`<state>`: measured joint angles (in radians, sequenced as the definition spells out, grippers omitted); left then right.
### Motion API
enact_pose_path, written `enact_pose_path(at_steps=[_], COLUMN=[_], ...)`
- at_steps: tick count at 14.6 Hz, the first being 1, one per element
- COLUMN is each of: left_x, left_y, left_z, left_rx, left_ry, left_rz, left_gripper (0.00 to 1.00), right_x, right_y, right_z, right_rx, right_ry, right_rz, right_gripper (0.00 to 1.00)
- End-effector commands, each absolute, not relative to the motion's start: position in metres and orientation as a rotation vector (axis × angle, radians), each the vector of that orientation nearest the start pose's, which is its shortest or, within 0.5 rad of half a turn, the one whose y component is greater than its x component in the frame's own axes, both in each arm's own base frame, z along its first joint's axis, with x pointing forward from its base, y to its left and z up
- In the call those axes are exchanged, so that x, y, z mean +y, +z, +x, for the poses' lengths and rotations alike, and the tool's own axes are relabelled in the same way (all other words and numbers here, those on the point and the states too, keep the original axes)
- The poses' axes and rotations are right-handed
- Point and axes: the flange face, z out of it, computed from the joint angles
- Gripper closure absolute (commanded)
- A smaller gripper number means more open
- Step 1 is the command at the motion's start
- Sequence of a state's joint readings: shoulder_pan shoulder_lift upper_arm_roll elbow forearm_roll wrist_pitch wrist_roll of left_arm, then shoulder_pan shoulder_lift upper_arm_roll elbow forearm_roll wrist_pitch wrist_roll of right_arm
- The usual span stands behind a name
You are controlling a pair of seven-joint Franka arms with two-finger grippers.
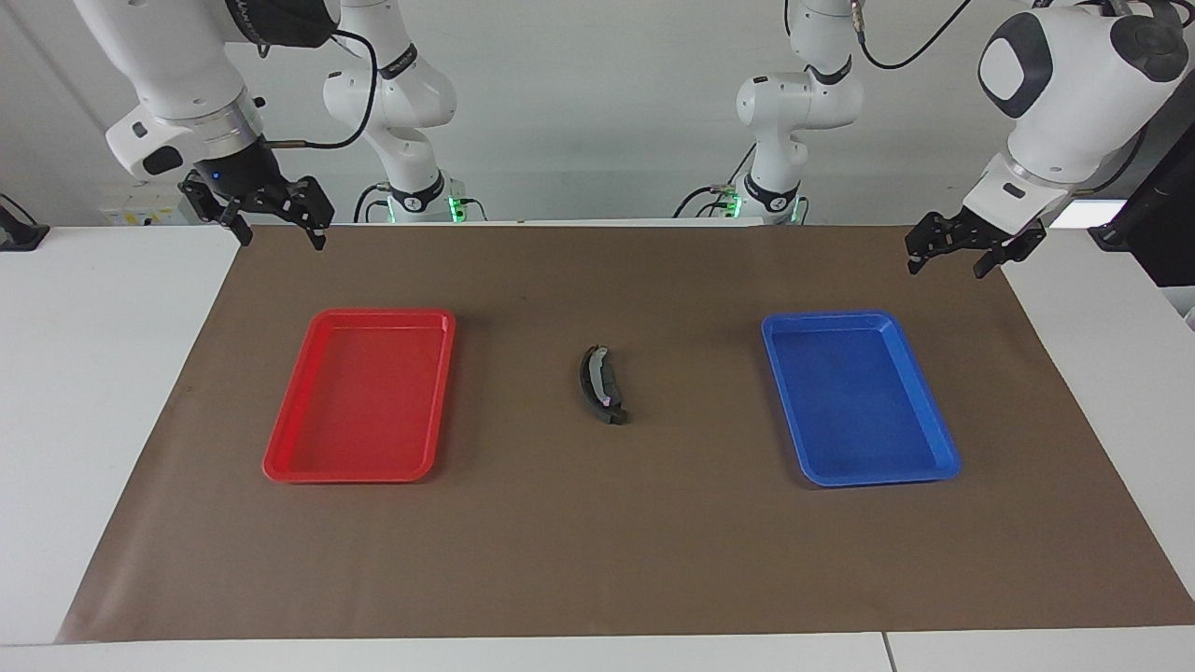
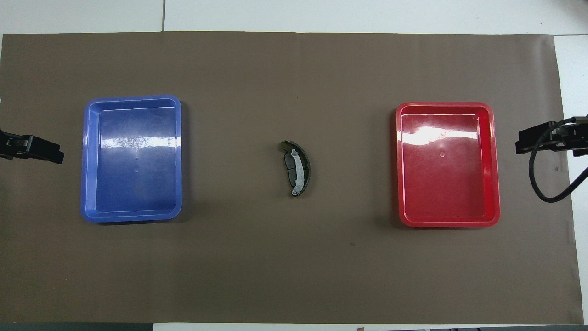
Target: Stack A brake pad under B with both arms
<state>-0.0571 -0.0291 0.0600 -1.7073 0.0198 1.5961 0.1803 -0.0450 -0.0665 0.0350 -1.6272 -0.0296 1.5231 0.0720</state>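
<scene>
A brake pad (image 2: 290,166): small, grey, grooved; seen at mid-surface between the 2 trays, partly tucked under the curved pad, so the stack looks already made.
B (image 2: 304,167): long black crescent with a pale shiny strip along it; laid on and against the small pad, touching it, its arc bulging toward the right arm's end.
Handling, A brake pad: judged stiff, dense and heavy for its size; friction face likely grippy, not fragile; best taken across its short width, near the middle groove.
Handling, B: judged rigid metal-backed, heavier still; smooth shiny ends likely slippery; a hold across the thin section at mid-arc is advised so it does not swing.
Risk: the top pad is likely to slide off if nudged at 1 end, since it rests on a curved, narrow base.
Left pincer (image 1: 962,250): raised over the brown mat's edge at the left arm's end, fingers spread apart, nothing held; waiting.
Right pincer (image 1: 271,217): raised over the mat's edge at the right arm's end, fingers spread wide, nothing held.
Blue tray (image 2: 90,156): toward the left arm's end, nothing in it.
Red tray (image 2: 492,161): toward the right arm's end, nothing in it.
Surface (image 2: 294,266): brown mat on a white top.
</scene>
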Motion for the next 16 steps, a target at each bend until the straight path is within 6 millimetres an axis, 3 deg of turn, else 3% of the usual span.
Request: enact_pose_path(at_steps=[1, 16], left_x=[0.0034, 0.0042], left_y=[0.5797, 0.579], left_z=[0.5434, 0.5451], left_rx=[0.287, 0.285], left_ry=[0.135, 0.114], left_rz=[-3.106, -3.106], left_gripper=[0.01, 0.01], right_x=[-0.0089, -0.0088], right_y=[0.631, 0.6319], right_z=[0.5324, 0.5308], right_rx=[0.128, 0.129], right_ry=[0.042, 0.059], right_rz=[-3.177, -3.176], right_gripper=[0.01, 0.01])
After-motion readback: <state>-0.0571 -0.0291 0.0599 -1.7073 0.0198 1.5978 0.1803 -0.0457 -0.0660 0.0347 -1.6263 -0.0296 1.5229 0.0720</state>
